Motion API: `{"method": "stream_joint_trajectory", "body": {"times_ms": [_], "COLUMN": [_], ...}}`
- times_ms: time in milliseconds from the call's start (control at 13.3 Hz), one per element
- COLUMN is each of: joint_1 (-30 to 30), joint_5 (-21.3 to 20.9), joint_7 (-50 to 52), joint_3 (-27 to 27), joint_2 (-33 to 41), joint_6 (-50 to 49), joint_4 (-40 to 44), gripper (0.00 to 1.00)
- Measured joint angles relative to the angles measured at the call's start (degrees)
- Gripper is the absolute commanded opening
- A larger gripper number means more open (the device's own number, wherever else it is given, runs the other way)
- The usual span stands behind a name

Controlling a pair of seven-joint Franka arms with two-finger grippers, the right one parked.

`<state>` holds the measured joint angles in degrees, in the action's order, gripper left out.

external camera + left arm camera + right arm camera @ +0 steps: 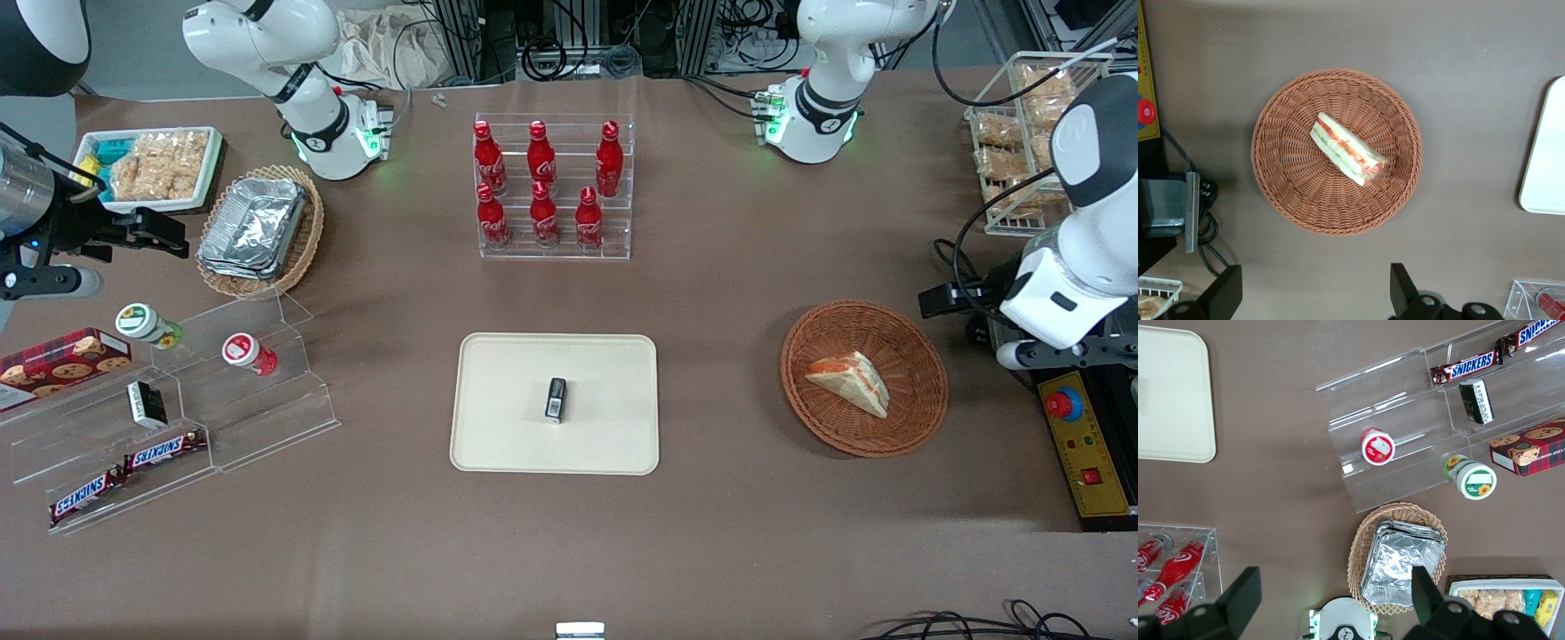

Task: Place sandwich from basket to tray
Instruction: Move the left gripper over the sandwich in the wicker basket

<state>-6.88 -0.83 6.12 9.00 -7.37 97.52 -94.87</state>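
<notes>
The sandwich, a clear-wrapped white wedge with red and green filling, lies in the middle of the round reddish-brown wicker basket. My left gripper hangs high over the table just off the basket's rim, toward the working arm's end. It is open wide with nothing between its fingers. The cream tray lies flat mid-table, toward the parked arm from the basket. A small black packet rests on it.
A clear rack of red bottles stands farther from the front camera than the tray. A yellow control box with a red button and cables sit beside the basket. An acrylic snack shelf and a foil-tray basket lie toward the parked arm's end.
</notes>
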Motion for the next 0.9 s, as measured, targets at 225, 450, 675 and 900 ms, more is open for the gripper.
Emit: {"method": "stream_joint_trajectory", "body": {"times_ms": [225,450,675,900], "joint_1": [-0.01,-0.01,-0.01,-0.01], "joint_5": [0.07,0.10,0.07,0.04], "joint_7": [0.17,1.26,4.28,8.30], "joint_3": [-0.21,-0.21,-0.21,-0.21], "joint_2": [-0.12,-0.88,-2.28,-2.29], "joint_6": [-0.32,-0.47,1.67,11.22], "joint_4": [-0.14,-0.35,-2.46,-9.87], "gripper": [0.99,0.99,0.99,0.99]}}
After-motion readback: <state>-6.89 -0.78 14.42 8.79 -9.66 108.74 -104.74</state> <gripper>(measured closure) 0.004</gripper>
